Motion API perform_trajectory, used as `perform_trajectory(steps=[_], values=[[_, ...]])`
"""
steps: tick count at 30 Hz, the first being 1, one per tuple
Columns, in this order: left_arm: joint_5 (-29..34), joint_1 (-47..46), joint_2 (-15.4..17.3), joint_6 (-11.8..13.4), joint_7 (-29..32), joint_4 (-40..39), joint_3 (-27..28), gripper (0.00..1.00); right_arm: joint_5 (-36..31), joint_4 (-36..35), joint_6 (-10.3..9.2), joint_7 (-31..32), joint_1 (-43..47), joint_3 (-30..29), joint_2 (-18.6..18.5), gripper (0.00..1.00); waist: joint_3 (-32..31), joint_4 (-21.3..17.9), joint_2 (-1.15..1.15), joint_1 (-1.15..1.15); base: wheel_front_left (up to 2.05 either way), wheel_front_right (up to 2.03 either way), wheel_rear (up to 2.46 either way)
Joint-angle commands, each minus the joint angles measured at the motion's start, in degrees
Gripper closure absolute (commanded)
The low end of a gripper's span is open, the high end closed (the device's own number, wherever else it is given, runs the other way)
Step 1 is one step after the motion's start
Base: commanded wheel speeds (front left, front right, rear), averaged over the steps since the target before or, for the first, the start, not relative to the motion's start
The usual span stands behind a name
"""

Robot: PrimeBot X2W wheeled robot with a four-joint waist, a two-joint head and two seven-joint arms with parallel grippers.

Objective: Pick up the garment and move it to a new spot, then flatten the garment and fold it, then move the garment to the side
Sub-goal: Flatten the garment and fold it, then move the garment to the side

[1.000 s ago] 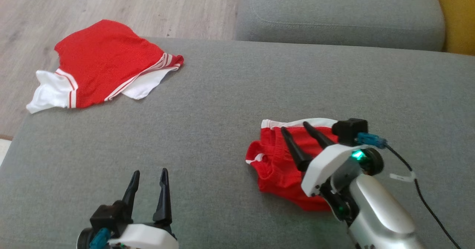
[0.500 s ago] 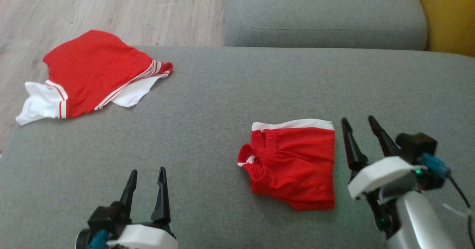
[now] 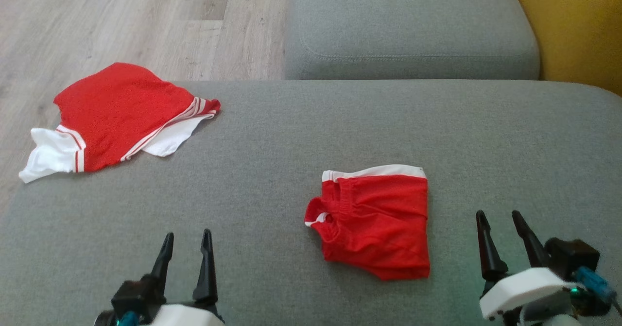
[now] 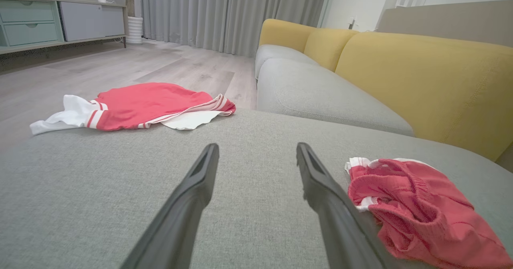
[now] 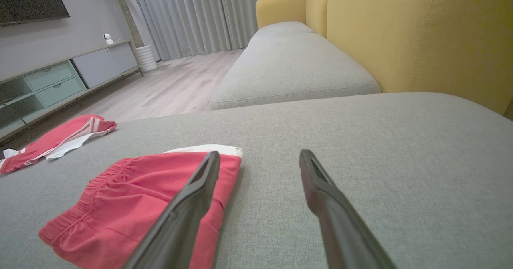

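The garment (image 3: pixel 374 221) is a pair of red shorts with a white band, folded into a small rectangle on the grey sofa seat (image 3: pixel 272 170). My right gripper (image 3: pixel 498 214) stands open to its right, near the front edge, apart from the cloth. In the right wrist view the garment (image 5: pixel 132 197) lies left of my open right gripper (image 5: pixel 259 152), whose left finger overlaps it in the picture. My left gripper (image 3: pixel 188 234) is open at the lower left. Its wrist view shows the left gripper (image 4: pixel 257 146) empty, with the garment (image 4: pixel 417 209) to its right.
A second red and white garment (image 3: pixel 116 114) lies spread at the seat's far left corner, partly over the edge. Beyond are another grey seat cushion (image 3: pixel 408 25), a yellow backrest (image 3: pixel 578 29) at right and wooden floor (image 3: pixel 121 15) at left.
My right gripper has come off the folded garment and drawn back to its right and toward the seat's near edge, still open. The head camera has shifted. The left gripper has kept still.
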Motion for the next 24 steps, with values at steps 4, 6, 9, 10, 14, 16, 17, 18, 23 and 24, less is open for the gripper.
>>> perform_trajectory(steps=[4,6,9,10,14,16,17,18,23,24], values=[[0.08,-0.72,1.18,0.46,0.04,-1.48,1.50,0.00,0.67,-2.51,0.42,-1.15,-0.31,1.15,-0.29,0.00,-0.34,-0.40,0.00,0.00,0.00,0.00,0.00],[-0.07,-0.25,1.31,0.54,0.25,-1.50,1.40,0.00,0.71,-2.44,0.42,-1.10,0.14,1.29,-0.29,0.00,-0.47,-0.51,0.00,0.00,0.00,0.00,0.00],[-0.26,0.33,1.52,0.63,0.67,-1.44,1.21,0.00,0.68,-2.34,0.42,-0.95,0.44,1.48,-0.29,0.00,-0.67,-0.61,0.00,0.00,0.00,0.00,0.00],[-0.33,0.48,1.62,0.64,0.82,-1.40,1.17,0.00,0.66,-2.34,0.42,-0.88,0.51,1.53,-0.29,0.00,-0.72,-0.62,0.00,0.00,0.00,0.00,0.00],[-0.43,0.74,1.98,0.68,1.15,-1.34,1.03,0.00,0.61,-2.30,0.42,-0.62,0.70,1.64,-0.29,0.00,-0.96,-0.47,0.00,0.00,0.00,0.00,0.00],[-0.44,0.76,2.03,0.71,1.18,-1.35,1.00,0.00,0.60,-2.19,0.42,-0.62,0.71,1.66,-0.29,0.00,-1.02,-0.42,0.00,0.00,0.00,0.00,0.00],[-0.49,0.85,2.09,0.71,1.23,-1.38,0.89,0.00,0.55,-1.93,0.42,-0.61,0.78,1.73,-0.29,0.00,-1.18,-0.27,0.00,0.00,0.00,0.00,0.00],[-0.51,0.90,2.12,0.70,1.28,-1.41,0.82,0.00,0.54,-1.81,0.42,-0.59,0.84,1.78,-0.29,0.00,-1.26,-0.19,0.00,0.00,0.00,0.00,0.00],[-0.47,0.95,2.25,0.71,1.50,-1.69,0.37,0.00,0.39,-1.56,0.42,-0.35,0.97,1.99,-0.29,0.00,-1.39,0.33,0.00,0.00,0.00,0.00,0.00],[-0.44,0.91,2.26,0.72,1.54,-1.78,0.27,0.00,0.34,-1.50,0.42,-0.19,0.89,2.01,-0.29,0.00,-1.32,0.49,0.00,0.00,0.00,0.00,0.00]])
